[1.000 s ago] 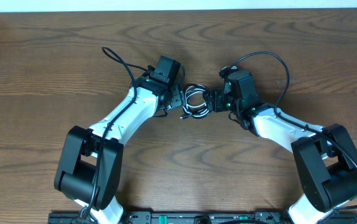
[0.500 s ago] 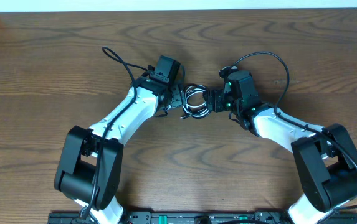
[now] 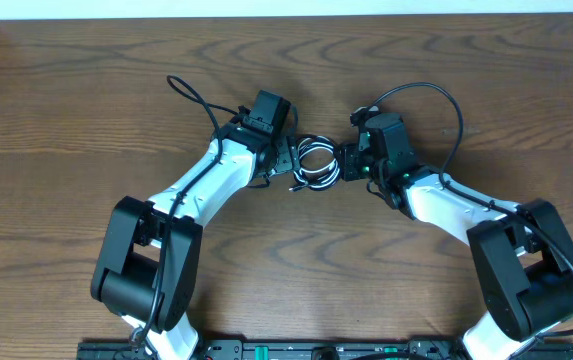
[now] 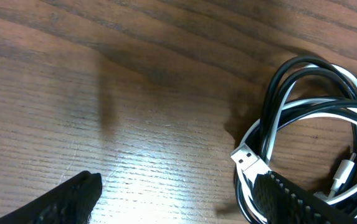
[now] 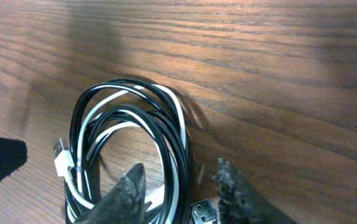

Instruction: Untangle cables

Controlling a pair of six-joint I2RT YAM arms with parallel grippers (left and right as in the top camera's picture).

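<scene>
I see left gripper [image 4: 178, 186] spread wide, overlapping edge of coiled black-and-white cables [image 3: 314, 162] on wooden table [image 3: 116, 80]. Right gripper [image 5: 179, 169] narrow, straddling coil's strands; actual grip, cannot tell.

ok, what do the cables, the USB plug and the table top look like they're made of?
cables: smooth black and white jackets with a slight gloss, bending in loose loops; probably soft plastic or rubber.
USB plug: white body that looks like moulded plastic, with a pale tip that may be metal.
table top: brown wood grain with a satin glare patch; solid wood or laminate, can't tell.
</scene>
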